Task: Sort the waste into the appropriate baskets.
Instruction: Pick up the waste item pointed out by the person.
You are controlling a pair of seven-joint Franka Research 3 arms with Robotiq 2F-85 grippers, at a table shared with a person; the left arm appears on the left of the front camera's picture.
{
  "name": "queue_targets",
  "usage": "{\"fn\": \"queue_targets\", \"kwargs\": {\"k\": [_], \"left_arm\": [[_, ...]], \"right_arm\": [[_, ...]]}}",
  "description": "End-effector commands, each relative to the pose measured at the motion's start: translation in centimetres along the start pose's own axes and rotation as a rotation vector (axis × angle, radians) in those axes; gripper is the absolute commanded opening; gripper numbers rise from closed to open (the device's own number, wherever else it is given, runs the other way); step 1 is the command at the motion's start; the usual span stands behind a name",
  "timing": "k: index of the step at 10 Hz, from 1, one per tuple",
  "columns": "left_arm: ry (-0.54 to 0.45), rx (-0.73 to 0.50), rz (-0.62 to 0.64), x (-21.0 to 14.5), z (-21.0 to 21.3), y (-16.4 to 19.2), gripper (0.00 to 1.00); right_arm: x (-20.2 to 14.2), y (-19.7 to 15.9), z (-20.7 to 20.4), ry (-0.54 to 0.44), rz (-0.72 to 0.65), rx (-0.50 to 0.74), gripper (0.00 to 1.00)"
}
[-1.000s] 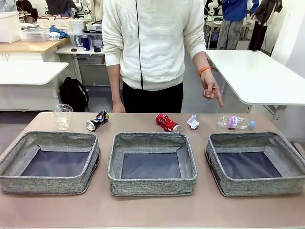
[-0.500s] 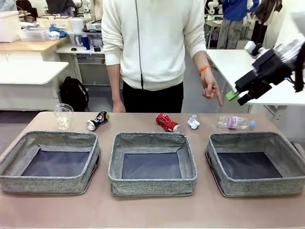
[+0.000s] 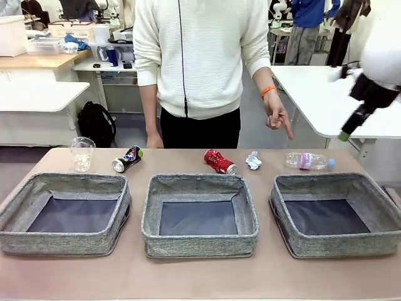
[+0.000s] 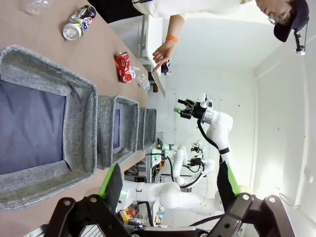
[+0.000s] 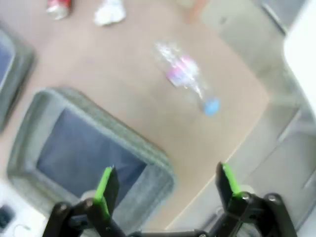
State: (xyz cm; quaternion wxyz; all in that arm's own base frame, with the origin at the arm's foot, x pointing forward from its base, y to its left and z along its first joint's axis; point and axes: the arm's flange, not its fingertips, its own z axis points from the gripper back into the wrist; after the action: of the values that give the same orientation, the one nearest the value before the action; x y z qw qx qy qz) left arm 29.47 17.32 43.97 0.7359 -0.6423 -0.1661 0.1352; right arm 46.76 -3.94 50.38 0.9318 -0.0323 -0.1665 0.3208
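Both spread wide and empty, left gripper [image 4: 170,170], right gripper [image 5: 165,170] high over basket [image 5: 148,148] and bottle [image 5: 183,76]

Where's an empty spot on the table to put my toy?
The bare strip of table between the three baskets and the near edge. Behind them it's crowded: cup, dark can, red can, paper wad, bottle.

The right wrist view is motion-blurred, the label on the plastic bottle [image 5: 186,75] unreadable. Its top edge cuts off the crushed red can [image 5: 59,7]
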Motion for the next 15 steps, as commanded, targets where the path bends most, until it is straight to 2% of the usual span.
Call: {"fn": "queue_targets", "kwargs": {"k": [1,2,3,4,5,7,8,10,11,15], "left_arm": [[0.009,-0.009,-0.022,-0.2,0.2,0.0,1.00],[0.009,-0.009,-0.022,-0.2,0.2,0.0,1.00],[0.009,-0.009,-0.022,-0.2,0.2,0.0,1.00],[0.009,-0.009,-0.022,-0.2,0.2,0.0,1.00],[0.009,-0.009,-0.022,-0.2,0.2,0.0,1.00],[0.009,-0.009,-0.022,-0.2,0.2,0.0,1.00],[0.009,-0.009,-0.022,-0.2,0.2,0.0,1.00],[0.009,-0.009,-0.022,-0.2,0.2,0.0,1.00],[0.009,-0.009,-0.022,-0.2,0.2,0.0,1.00],[0.009,-0.009,-0.022,-0.2,0.2,0.0,1.00]], "right_arm": [[2.8,0.8,-1.2,0.036,0.077,0.053,1.00],[0.0,0.0,0.0,0.000,0.000,0.000,1.00],[0.1,-0.1,-1.2,0.098,0.198,-0.078,1.00],[1.9,-1.2,-2.7,0.064,0.432,0.022,1.00],[4.4,-3.2,-5.0,0.070,0.569,0.101,1.00],[7.8,-6.3,-9.4,0.060,0.741,0.257,1.00],[8.5,-7.2,-11.3,0.022,0.758,0.350,1.00],[8.5,-8.1,-13.4,-0.047,0.750,0.399,1.00],[8.1,-8.6,-14.6,-0.034,0.727,0.431,1.00],[8.5,-7.4,-17.9,-0.027,0.686,0.382,1.00]]}}
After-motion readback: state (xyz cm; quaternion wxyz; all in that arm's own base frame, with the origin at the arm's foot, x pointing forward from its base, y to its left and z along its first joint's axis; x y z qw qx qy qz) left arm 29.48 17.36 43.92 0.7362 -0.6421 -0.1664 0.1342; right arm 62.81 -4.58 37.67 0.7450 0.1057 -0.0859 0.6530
